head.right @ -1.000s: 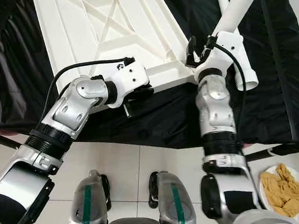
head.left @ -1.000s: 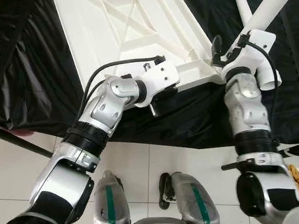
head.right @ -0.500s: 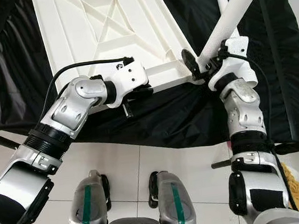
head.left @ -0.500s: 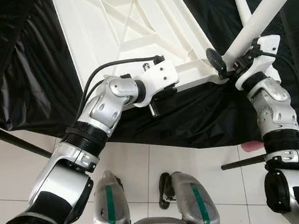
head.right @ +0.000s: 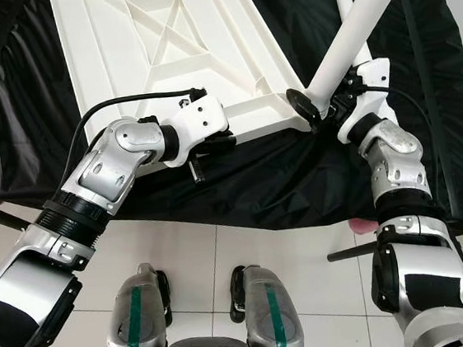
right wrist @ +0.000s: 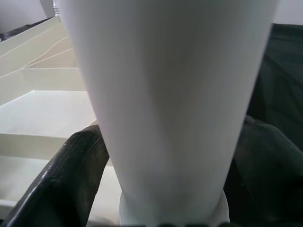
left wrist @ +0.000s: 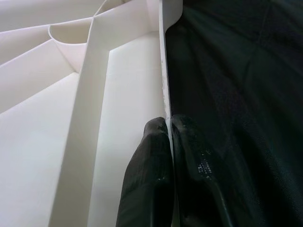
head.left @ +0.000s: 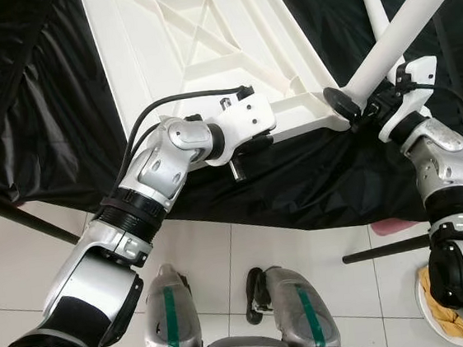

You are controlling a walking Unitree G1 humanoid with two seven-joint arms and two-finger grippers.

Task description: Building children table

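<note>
Black plastic sheet (head.left: 34, 103) covers the surface; white moulded tabletop (head.left: 202, 52) lies on it upside down, ribs and X-bracing facing up. Left gripper (left wrist: 169, 156) is clenched on the tabletop's thin near rim, one finger inside the rim, one on the sheet side. Right gripper (head.left: 356, 109) sits at the tabletop's near right corner, fingers (right wrist: 71, 175) clamped either side of a smooth white cylindrical table leg (head.left: 402, 27), grasping it near its lower end. Leg stands about upright, lower end at the corner, rising up and away from the tabletop. Second white leg (head.left: 376, 9) lies on the sheet just beyond the corner, behind the held one. White tile floor (head.left: 215, 258) below the tabletop's near edge; a basin of yellowish cloth (head.left: 445, 317) sits on it by the right arm.
</note>
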